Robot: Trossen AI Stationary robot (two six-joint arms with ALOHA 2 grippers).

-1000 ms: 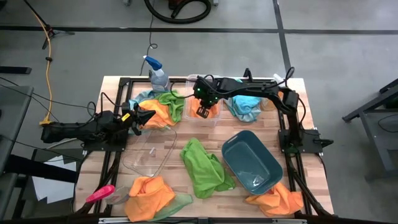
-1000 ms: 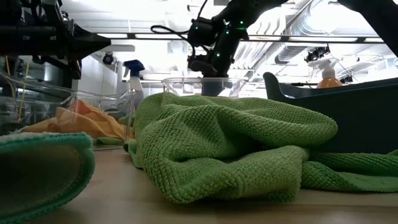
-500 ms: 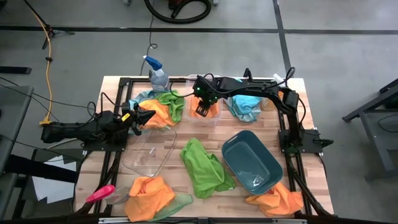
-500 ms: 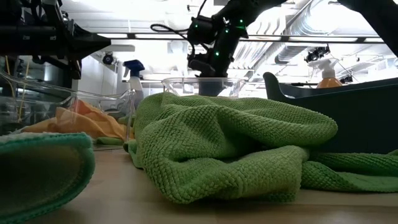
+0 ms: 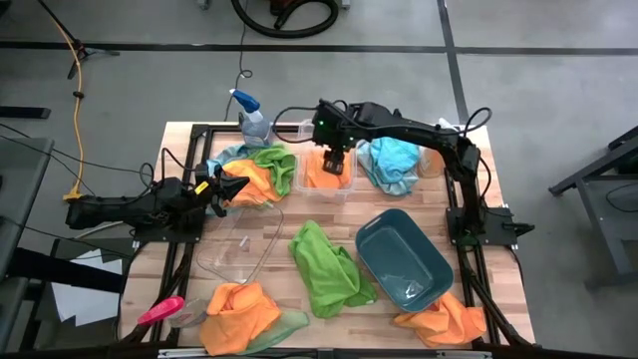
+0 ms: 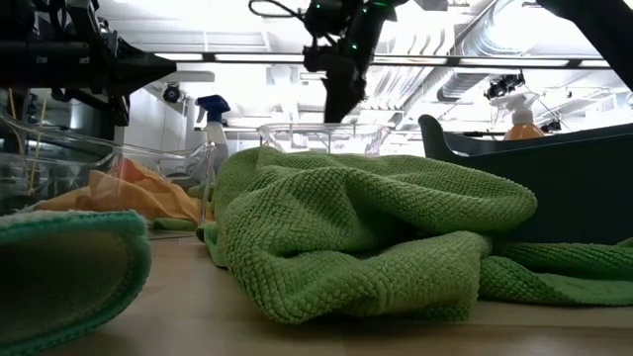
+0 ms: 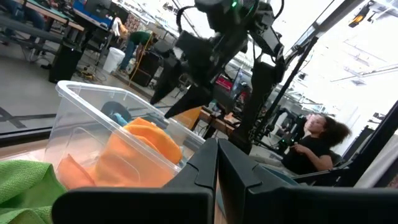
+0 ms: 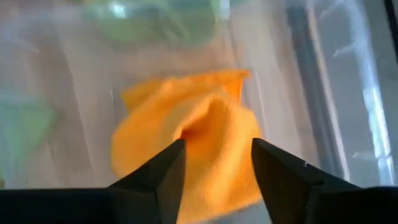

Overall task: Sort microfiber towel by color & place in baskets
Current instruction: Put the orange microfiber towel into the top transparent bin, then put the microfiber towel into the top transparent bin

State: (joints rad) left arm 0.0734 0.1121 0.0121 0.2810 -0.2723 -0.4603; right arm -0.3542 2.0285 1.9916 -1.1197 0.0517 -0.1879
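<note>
Above the clear tub point(image 5: 327, 172) at twelve o'clock, right claw point(image 5: 334, 165) spread, empty — orange towel point(image 8: 189, 149) dropped inside. Risk: snagging it while lifting. Left claw point(image 5: 239, 186) shut together, idle at nine.

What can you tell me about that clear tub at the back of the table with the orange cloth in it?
The clear tub is a deep, see-through plastic box with straight walls and an open top, standing upright at the table's far side. An orange cloth lies crumpled inside it. The right gripper hangs just above it, jaws open and empty. A pile of green and orange cloths lies beside it on one side, a blue cloth on the other.
</note>
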